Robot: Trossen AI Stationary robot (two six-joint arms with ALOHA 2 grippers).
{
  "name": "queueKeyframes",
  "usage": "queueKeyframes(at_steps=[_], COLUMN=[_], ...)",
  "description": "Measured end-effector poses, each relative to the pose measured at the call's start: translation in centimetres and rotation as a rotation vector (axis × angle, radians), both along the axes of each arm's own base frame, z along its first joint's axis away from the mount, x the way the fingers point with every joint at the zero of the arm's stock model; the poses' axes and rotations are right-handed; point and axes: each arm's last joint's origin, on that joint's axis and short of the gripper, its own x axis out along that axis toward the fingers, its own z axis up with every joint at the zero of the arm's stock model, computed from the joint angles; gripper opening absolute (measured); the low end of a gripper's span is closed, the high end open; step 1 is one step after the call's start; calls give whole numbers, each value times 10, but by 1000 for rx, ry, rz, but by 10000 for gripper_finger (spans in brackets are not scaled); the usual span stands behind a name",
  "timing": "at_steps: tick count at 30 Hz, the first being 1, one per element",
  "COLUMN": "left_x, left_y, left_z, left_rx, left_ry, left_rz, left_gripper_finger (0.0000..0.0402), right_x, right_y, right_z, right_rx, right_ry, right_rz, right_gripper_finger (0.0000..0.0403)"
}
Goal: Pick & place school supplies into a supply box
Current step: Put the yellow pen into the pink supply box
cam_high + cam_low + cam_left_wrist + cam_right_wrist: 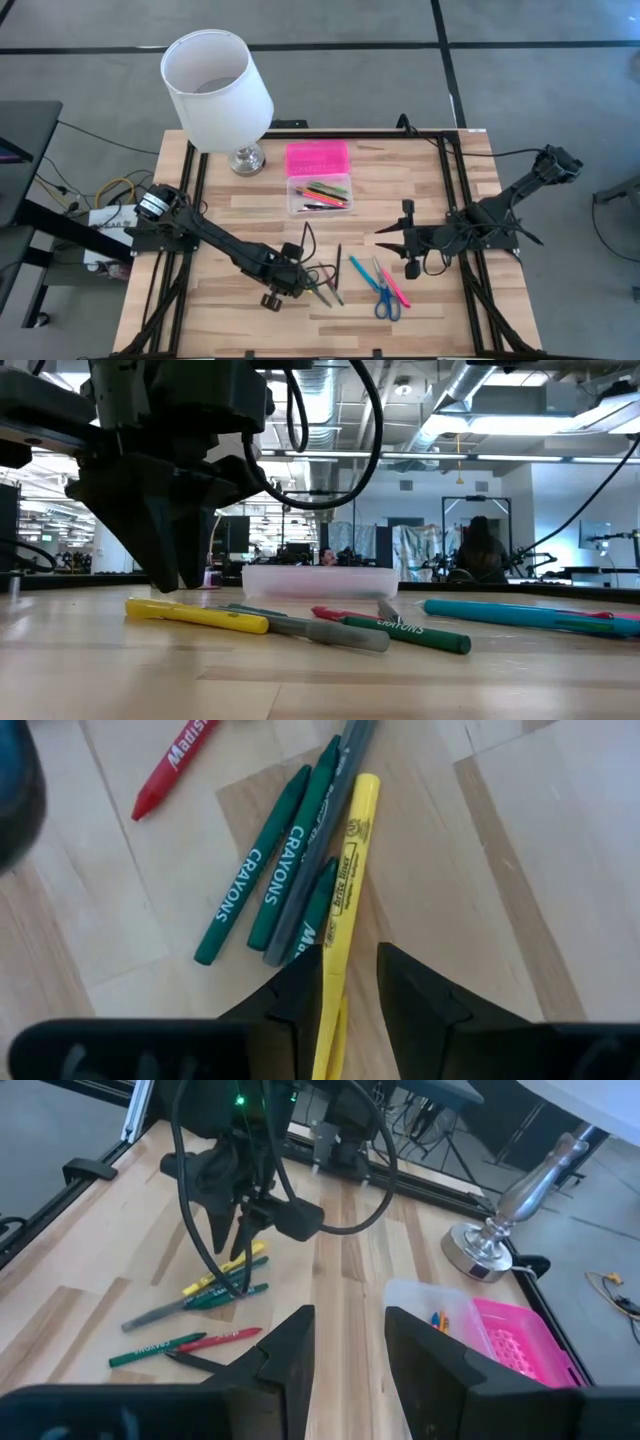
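Note:
Loose school supplies lie on the wooden table near its front: a yellow highlighter (340,890), green crayons (255,870), a grey pen (320,850) and a red crayon (170,765). My left gripper (348,968) points steeply down at the table, open. Its fingers stand on either side of the highlighter's near end. To the right lie a teal pen (362,272), a pink pen (396,286) and blue-handled scissors (386,302). The supply box (320,195) stands open farther back, its pink lid (317,157) laid flat and several pens inside. My right gripper (390,238) hangs open above the table, right of centre, with nothing in it. My left gripper comes from above with its fingers across the yellow highlighter's end (332,982). The highlighter lies flat on the table beside one finger (300,985), with a gap to the other finger. I cannot tell whether that finger touches it.
A white lampshade (215,85) on a metal lamp base (246,158) stands at the far left, beside the box. Black frame rails (452,190) run along the table's left and right sides. Bare wood lies between the box and the loose supplies.

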Motion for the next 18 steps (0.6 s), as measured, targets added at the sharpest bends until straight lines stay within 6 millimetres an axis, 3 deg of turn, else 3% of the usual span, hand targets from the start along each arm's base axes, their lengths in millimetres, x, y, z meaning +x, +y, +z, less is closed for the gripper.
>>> queueKeyframes(at_steps=[18], left_x=[3], left_y=[-2], left_z=[1], left_rx=[-17], left_ry=[-31], left_rz=[-72], left_gripper_finger=[68], right_x=[0], right_y=[0], right_z=[0], right_rx=[2], right_ry=[1], right_rz=[4], right_gripper_finger=[118])
